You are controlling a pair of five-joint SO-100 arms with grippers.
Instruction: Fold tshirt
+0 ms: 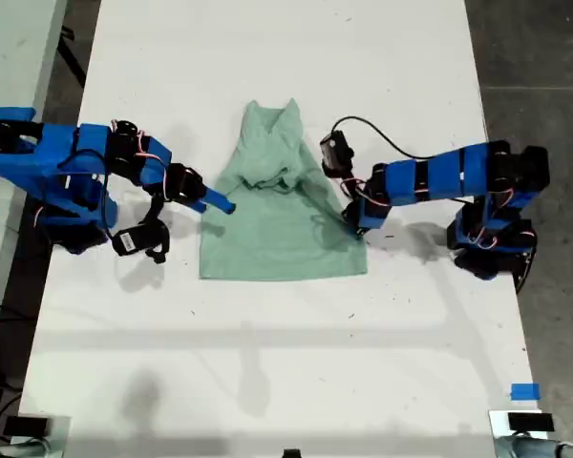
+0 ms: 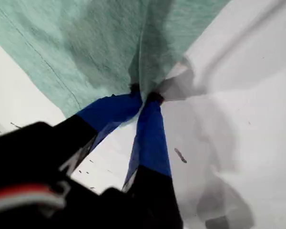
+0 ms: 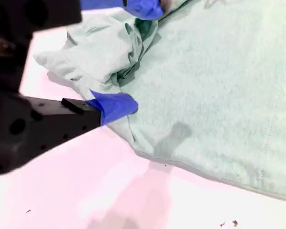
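A pale green tshirt (image 1: 279, 215) is laid near the middle of a white table (image 1: 286, 363), with its bottom half flat and its top half bunched up and pushed together. The cloth looks soft, thin and light, so it is judged that it will bend and wrinkle very easily and will slide a little on the smooth top. In the first wrist view, my first gripper (image 2: 144, 98) is seen pinched shut on a fold of the tshirt at its side edge, and this is the arm at the exterior view's right. My second gripper (image 3: 133, 57) is seen at the other side of the cloth, at the exterior view's left, with its blue tips spread apart and nothing held between them; the lower tip is touching the edge of the cloth, close to the crumpled part. A good place to take hold is thought to be the edges and corners, where a thin layer can be pinched, not the thick lump at the top. The hem toward the exterior view's bottom is straight and easy to see. Plenty of bare table is left around the cloth for pulling and folding.
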